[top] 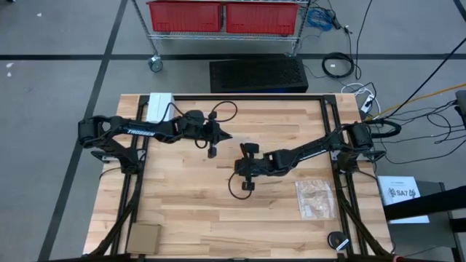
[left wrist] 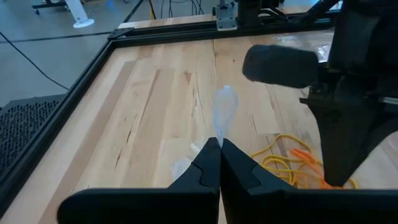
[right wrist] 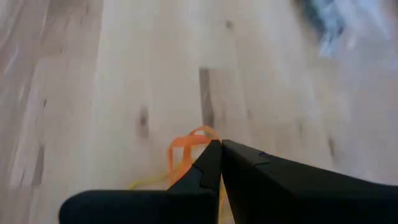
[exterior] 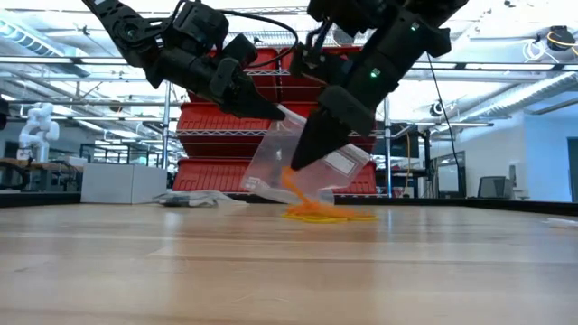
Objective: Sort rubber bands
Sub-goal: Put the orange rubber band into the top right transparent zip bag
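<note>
A small heap of orange and yellow rubber bands (exterior: 323,214) lies on the wooden table near its middle; it also shows in the left wrist view (left wrist: 291,163). My left gripper (exterior: 276,113) is shut on a clear zip bag (exterior: 271,158), which hangs slanting below it, just above the heap. My right gripper (exterior: 294,166) points down beside the bag, over the heap, shut on one orange rubber band (right wrist: 185,147). From above, the left gripper (top: 226,137) sits a little to the far left of the right gripper (top: 240,169). My left gripper pinches the clear zip bag by its upper edge (left wrist: 219,132) between both fingers, coming in slanting from the table's left. The bag hangs tilted below the fingers; whether its lower end (exterior: 253,185) touches the table I cannot tell. My right gripper pinches one orange rubber band (exterior: 291,181) between its fingertips from above, pointing down. The loop (right wrist: 194,134) hangs slack below the fingers toward the heap.
A second clear zip bag (top: 316,198) lies flat near the table's right side. A brown square pad (top: 143,237) sits at the near left corner, a round black object (top: 338,240) at the near right, a white box (top: 160,106) at the far left. A black frame borders the table.
</note>
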Robot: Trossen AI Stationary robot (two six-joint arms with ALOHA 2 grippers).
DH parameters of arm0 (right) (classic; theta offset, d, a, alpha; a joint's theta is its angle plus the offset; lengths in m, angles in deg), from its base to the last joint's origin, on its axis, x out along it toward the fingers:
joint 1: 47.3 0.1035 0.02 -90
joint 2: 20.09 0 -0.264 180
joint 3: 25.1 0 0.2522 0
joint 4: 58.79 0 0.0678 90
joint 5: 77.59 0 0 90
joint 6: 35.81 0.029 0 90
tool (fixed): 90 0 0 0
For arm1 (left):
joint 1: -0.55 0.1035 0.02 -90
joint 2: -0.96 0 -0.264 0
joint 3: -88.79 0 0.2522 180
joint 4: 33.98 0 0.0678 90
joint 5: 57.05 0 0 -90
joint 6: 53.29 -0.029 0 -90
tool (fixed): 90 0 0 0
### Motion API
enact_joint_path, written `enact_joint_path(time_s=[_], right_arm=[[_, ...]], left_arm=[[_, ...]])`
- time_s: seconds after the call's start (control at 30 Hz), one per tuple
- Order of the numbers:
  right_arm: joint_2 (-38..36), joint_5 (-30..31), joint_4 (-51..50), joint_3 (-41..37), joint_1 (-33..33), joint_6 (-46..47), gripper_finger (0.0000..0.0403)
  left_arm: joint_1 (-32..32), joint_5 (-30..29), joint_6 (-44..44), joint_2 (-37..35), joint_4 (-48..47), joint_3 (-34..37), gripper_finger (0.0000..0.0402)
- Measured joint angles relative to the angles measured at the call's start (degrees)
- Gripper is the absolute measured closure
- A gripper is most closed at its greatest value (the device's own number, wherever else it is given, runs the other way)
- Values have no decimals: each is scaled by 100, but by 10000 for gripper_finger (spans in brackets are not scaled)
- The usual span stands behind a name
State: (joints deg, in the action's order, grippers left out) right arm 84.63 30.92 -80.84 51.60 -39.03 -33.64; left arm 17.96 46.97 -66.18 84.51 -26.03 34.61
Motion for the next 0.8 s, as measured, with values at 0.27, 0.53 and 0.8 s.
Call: enact_joint_path(time_s=[0.27,0.53,0.8], right_arm=[[-94,135,8,154,115,-159,403],[-629,904,-47,133,417,-279,403],[-649,1323,-1341,-168,611,684,403]], left_arm=[[0,0,0,0,-22,0,401],[0,-73,-3,0,-112,0,401],[-1,-81,-4,0,-131,0,401]])
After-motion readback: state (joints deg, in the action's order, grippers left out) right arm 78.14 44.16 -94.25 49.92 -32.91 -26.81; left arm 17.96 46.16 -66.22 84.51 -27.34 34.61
